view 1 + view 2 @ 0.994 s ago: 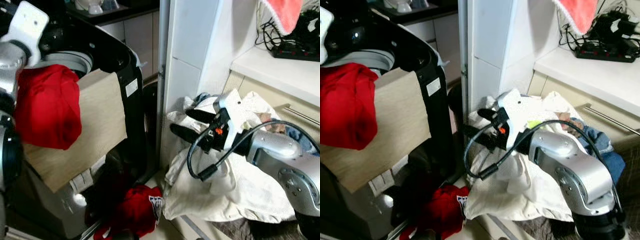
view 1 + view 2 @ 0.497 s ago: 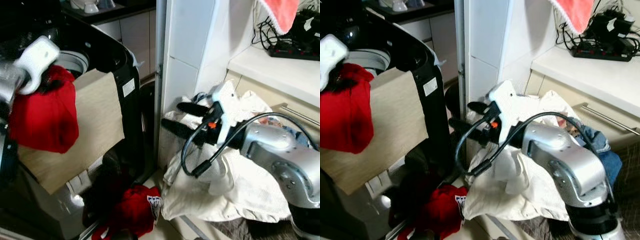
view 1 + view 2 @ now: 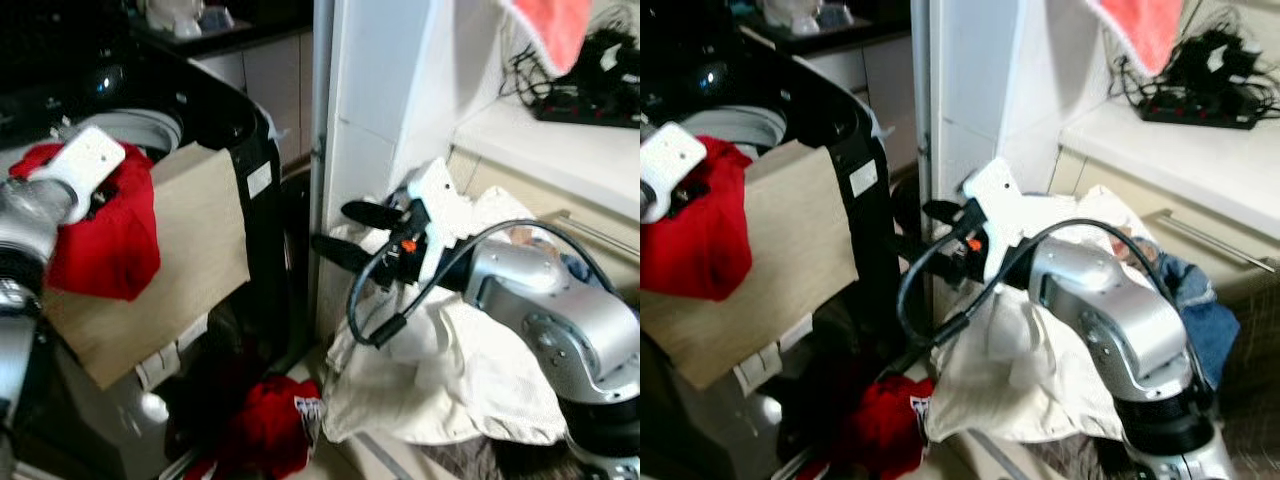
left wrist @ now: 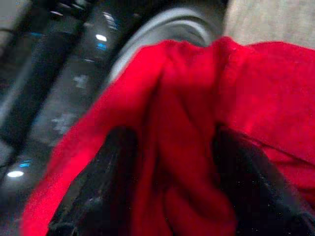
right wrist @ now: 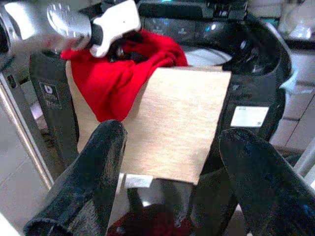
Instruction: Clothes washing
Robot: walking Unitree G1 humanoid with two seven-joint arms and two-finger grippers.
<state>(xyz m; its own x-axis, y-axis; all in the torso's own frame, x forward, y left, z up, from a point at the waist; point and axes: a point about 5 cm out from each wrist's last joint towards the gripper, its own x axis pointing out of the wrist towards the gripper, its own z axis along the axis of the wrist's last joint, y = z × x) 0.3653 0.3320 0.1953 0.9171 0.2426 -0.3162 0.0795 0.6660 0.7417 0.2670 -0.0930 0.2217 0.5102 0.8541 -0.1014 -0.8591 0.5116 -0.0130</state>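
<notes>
A red garment (image 3: 105,240) hangs over the rim of the black top-loading washing machine (image 3: 240,120), beside its grey drum opening (image 3: 150,125). My left gripper (image 4: 172,132) is open on this garment, its fingers (image 4: 115,162) buried in the red folds. My right gripper (image 3: 338,232) is open and empty in mid-air to the right of the machine, in front of a white laundry pile (image 3: 450,370). In the right wrist view its fingers (image 5: 98,172) frame the machine front. A second red garment (image 3: 270,430) lies on the floor at the machine's foot.
A beige cloth (image 3: 190,260) drapes over the machine's front. A white wall corner (image 3: 370,100) stands between the machine and the pile. Blue denim (image 3: 1200,320) lies behind the white laundry. A counter (image 3: 560,140) at the right carries a power strip (image 3: 1200,105), with a pink towel (image 3: 560,25) above.
My left arm has come down onto the red garment, which already lay on the rim. My right gripper has drifted left toward the machine, still open.
</notes>
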